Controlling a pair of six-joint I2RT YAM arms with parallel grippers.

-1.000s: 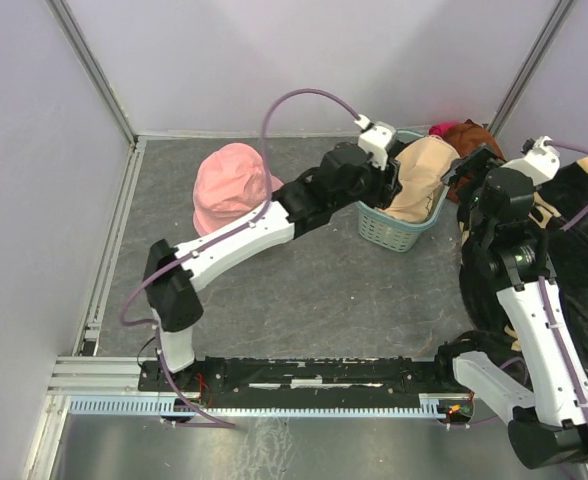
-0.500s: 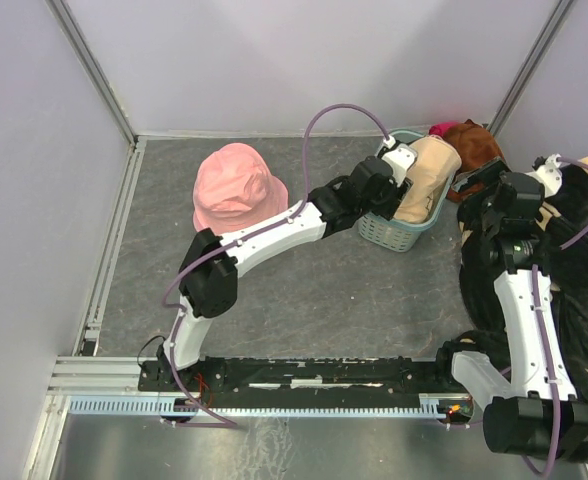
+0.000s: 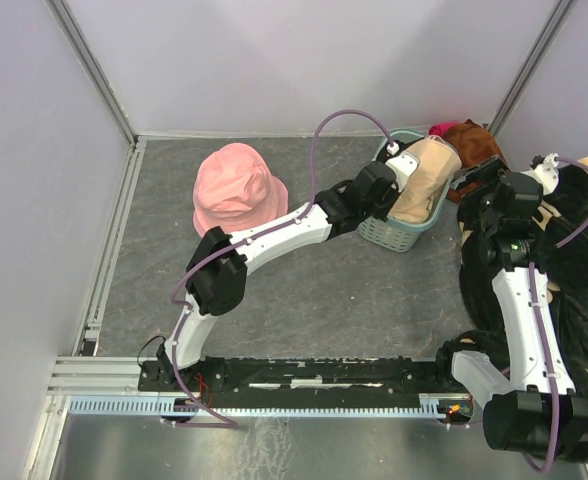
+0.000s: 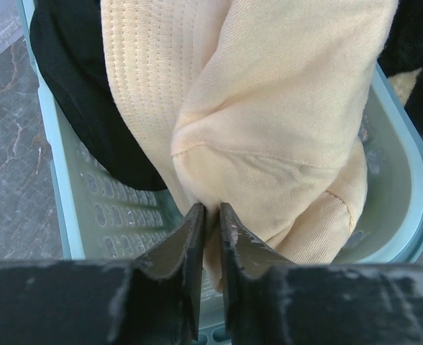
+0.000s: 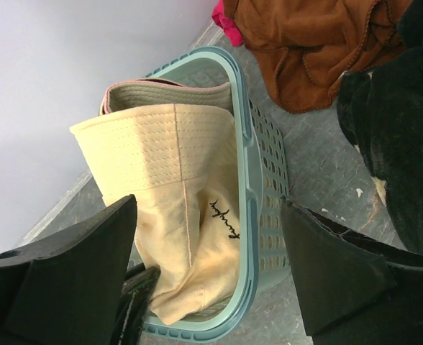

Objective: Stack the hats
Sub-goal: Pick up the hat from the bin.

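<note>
- Top view: the pink hat (image 3: 236, 188) sits far left on the table. The beige hat (image 3: 421, 180) stands in the basket (image 3: 394, 235), with the left claw (image 3: 399, 175) at its near side. The right claw (image 3: 474, 180) hovers just right of the basket. Compared with a second ago, the left arm reaches deeper and the pink hat is unmoved.
- Left wrist: the left claw (image 4: 210, 212) is nearly pressed together, pinching a fold of the beige hat (image 4: 269, 108) inside the basket (image 4: 111, 223). Black fabric (image 4: 75, 86) lies beside it.
- Right wrist: the right claw (image 5: 208, 207) is spread wide and holds nothing. Only here does black cursive stitching (image 5: 224, 219) show on the beige hat (image 5: 175, 158); I cannot read it. A rust cloth (image 5: 305, 43) lies behind the basket (image 5: 251, 180).
</note>
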